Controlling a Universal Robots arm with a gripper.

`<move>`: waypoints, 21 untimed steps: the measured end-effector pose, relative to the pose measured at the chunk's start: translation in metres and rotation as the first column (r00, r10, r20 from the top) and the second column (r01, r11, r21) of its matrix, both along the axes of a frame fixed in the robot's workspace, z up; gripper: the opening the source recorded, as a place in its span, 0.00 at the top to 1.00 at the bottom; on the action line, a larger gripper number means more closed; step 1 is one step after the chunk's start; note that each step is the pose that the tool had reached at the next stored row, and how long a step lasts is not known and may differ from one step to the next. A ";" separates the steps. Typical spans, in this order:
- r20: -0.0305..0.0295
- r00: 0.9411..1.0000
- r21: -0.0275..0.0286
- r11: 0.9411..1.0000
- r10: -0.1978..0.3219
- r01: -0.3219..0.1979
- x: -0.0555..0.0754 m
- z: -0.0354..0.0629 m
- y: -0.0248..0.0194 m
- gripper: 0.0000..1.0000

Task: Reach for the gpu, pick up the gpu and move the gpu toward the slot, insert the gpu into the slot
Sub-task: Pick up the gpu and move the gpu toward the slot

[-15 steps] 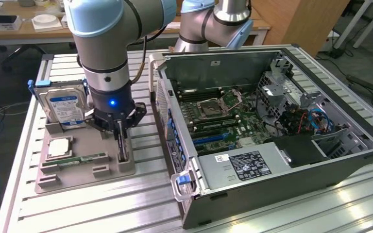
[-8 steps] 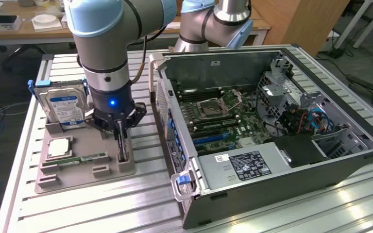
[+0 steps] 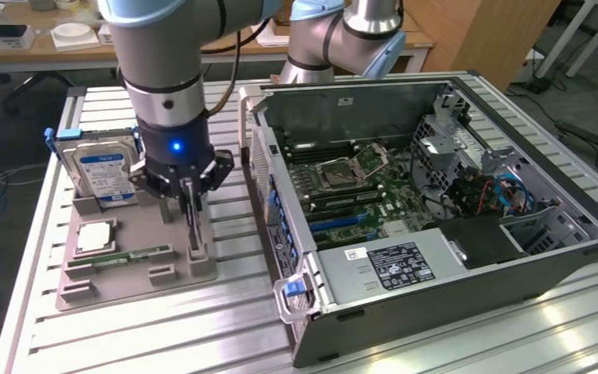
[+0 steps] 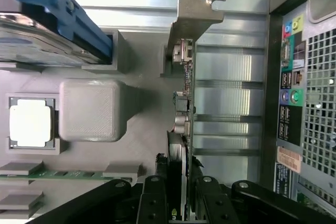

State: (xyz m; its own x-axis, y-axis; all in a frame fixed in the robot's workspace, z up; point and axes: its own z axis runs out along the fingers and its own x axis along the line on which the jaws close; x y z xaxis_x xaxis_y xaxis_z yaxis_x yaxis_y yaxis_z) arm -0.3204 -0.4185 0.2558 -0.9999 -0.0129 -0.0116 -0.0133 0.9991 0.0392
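Closed on the graphics card with the gripper, one finger pressed to each face. Held upright on edge at the grey tray's edge nearest the open computer case, well apart from the slot inside. With a hard drive standing at the tray's far corner.

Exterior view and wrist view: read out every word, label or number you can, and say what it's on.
No text reads clearly enough to quote.
Blue and white label on the hard drive: too small.
White label inside the computer case: too small.
Pale sticker on the rear panel of that case: blurred.
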 end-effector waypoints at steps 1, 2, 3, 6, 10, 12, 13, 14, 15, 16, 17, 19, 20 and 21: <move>0.000 1.000 0.000 1.000 0.000 0.000 0.000 0.0045 0.0000 0.74; 0.000 1.000 0.000 1.000 0.000 0.000 0.000 0.0093 0.0000 0.74; 0.000 1.000 0.000 1.000 0.000 0.000 0.000 0.0138 0.0000 0.74; 0.000 1.000 0.000 1.000 0.000 0.000 0.000 0.0273 0.0000 0.74; 0.000 1.000 0.000 1.000 0.000 0.000 0.000 0.0456 0.0000 0.74; 0.000 1.000 0.000 1.000 0.000 0.000 0.000 0.0547 0.0000 0.74; 0.000 1.000 0.000 1.000 0.000 0.000 0.000 0.0592 0.0000 0.74; 0.000 1.000 0.000 1.000 0.000 0.000 0.000 0.0636 0.0000 0.74; 0.000 1.000 0.000 1.000 0.000 0.000 0.000 0.0684 0.0000 0.74; 0.000 1.000 0.000 1.000 0.000 0.000 0.000 0.0729 0.0000 0.74; 0.000 1.000 0.000 1.000 0.000 0.000 0.000 0.0774 0.0000 0.74; 0.000 1.000 0.000 1.000 0.000 0.000 0.000 0.0864 0.0000 0.74; 0.000 1.000 0.000 1.000 0.000 0.000 0.000 0.0908 0.0000 0.74; 0.000 1.000 0.000 1.000 0.000 0.000 0.000 0.0956 0.0000 0.74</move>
State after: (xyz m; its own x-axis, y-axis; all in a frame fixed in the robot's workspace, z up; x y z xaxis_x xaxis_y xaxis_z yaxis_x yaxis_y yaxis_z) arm -0.3206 -0.4185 0.3514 -0.9999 -0.0129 -0.0115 -0.0133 0.9991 0.0393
